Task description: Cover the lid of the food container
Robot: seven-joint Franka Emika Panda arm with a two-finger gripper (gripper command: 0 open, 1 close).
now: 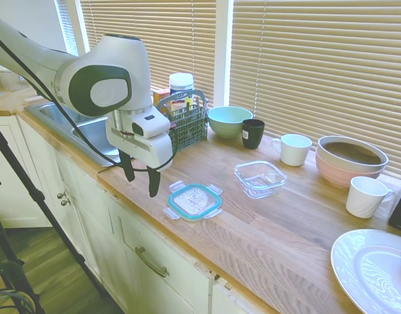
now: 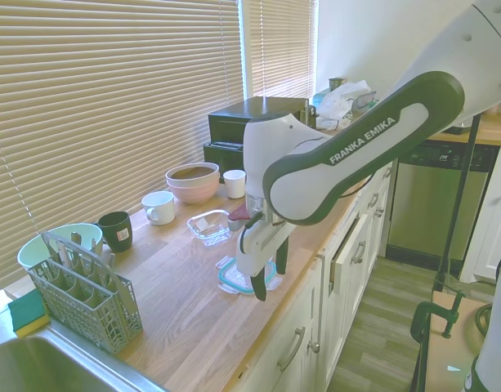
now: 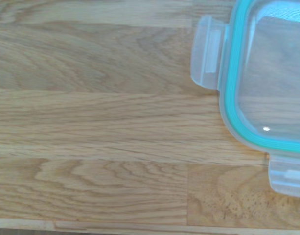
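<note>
Lid (image 1: 194, 201) with a teal rim lies flat on the wooden counter (image 1: 278, 229), near the front edge. In the second outside view the arm hides part of the lid (image 2: 234, 282). The wrist view shows only one rounded corner of the lid (image 3: 267, 88) and two clear snap tabs; the rest is cut off. The gripper (image 1: 140, 178) hangs just beside the lid, above the counter. Its two dark fingers are spread apart and hold nothing. The food container (image 1: 260, 178) is a clear square dish with round corners. It sits open on the counter, close to the lid but not touching it.
</note>
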